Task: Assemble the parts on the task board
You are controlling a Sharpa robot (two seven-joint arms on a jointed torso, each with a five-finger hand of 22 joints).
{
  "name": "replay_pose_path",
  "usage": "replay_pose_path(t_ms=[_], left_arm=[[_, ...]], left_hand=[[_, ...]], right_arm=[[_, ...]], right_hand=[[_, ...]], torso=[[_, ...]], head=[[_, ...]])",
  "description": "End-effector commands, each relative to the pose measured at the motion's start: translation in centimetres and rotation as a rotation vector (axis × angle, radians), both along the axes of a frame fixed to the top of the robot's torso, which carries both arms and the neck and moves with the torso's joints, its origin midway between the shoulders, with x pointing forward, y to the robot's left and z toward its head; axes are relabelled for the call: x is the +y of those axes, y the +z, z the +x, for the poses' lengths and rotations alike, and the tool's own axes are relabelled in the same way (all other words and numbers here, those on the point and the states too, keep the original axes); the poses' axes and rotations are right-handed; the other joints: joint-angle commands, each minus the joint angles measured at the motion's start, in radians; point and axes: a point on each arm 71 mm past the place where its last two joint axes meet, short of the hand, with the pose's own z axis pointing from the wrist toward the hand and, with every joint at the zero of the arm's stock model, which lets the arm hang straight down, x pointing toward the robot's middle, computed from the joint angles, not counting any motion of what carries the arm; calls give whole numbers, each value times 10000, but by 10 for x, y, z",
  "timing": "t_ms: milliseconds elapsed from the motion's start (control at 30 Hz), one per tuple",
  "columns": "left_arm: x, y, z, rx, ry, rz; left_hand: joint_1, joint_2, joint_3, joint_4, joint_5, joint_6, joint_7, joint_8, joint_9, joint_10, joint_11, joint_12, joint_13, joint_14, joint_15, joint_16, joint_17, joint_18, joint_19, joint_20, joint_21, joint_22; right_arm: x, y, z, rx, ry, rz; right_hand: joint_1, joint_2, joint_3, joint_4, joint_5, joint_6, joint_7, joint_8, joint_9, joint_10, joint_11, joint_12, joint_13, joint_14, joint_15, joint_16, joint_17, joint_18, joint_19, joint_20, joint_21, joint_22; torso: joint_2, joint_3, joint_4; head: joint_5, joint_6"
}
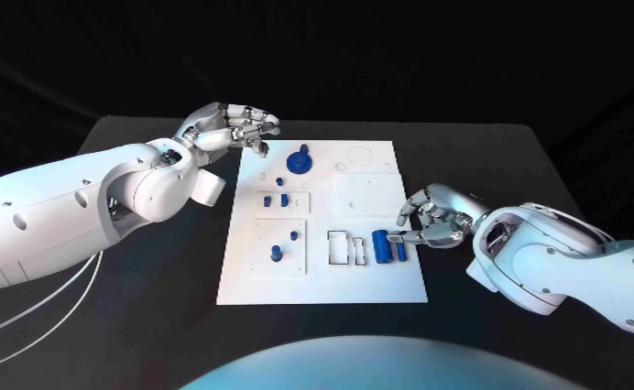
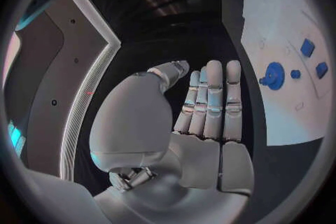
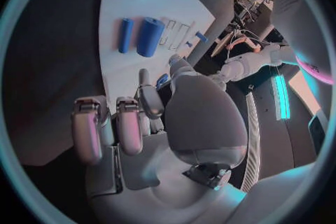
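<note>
Head view shows the white task board [image 1: 323, 253] mid-tabletop [image 1: 158, 317], blue parts [image 1: 383, 245] standing in it. Left hand [image 1: 235, 127] hovers off its far-left corner, fingers apart, holding nothing. Right hand [image 1: 432, 216] sits at its right edge, fingers curled in, nothing visibly gripped.

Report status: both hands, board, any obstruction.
Left hand open, off the task board's far left corner. Right hand open at its right edge, beside two blue cylinders. Nothing held, nothing in the way.
</note>
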Motion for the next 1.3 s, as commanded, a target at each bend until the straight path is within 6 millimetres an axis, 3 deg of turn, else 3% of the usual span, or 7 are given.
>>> replay_pose_path(t_ms=[33, 1067, 1300], left_arm=[[-1, 1, -1, -68, -43, -148], [1, 2, -3, -49, -54, -146], [1, 2, -3, -38, -57, -140]], left_hand=[[23, 97, -51, 15, -3, -66, -14, 41, 14, -61, -1, 39, -9, -13, 19, -45, -15, 177, 39, 4, -65, -12], [15, 92, -61, 19, 3, -67, -15, 53, 16, -62, -2, 50, -11, -15, 20, -46, -15, 176, 43, 6, -83, -12], [15, 92, -61, 19, 3, -67, -15, 53, 16, -62, -2, 50, -11, -15, 20, -46, -15, 176, 43, 6, -83, -12]], right_arm=[[3, -6, -1, -97, 60, -759], [33, -40, -5, 375, 701, -1691], [36, -43, -6, 510, 443, -1551]], right_hand=[[-111, 30, -48, 1, -41, 81, 2, 68, 10, 84, -2, 128, 117, 898, -90, 51, 1914, -155, 933, -68, 72, 2550], [-119, 47, -114, 0, -57, 146, -19, 67, 20, 291, -20, 530, 481, 937, -102, 123, 2116, -180, 978, -78, 187, 2583], [59, 230, 7, -11, 329, 503, -130, 175, 99, 401, -111, 779, 723, 956, -168, 161, 2226, -216, 1045, -127, 353, 2630]], torso=[[6, -2, 6], [11, -8, 3], [5, -1, 11]], head=[[21, -21], [142, -131], [140, -127]])
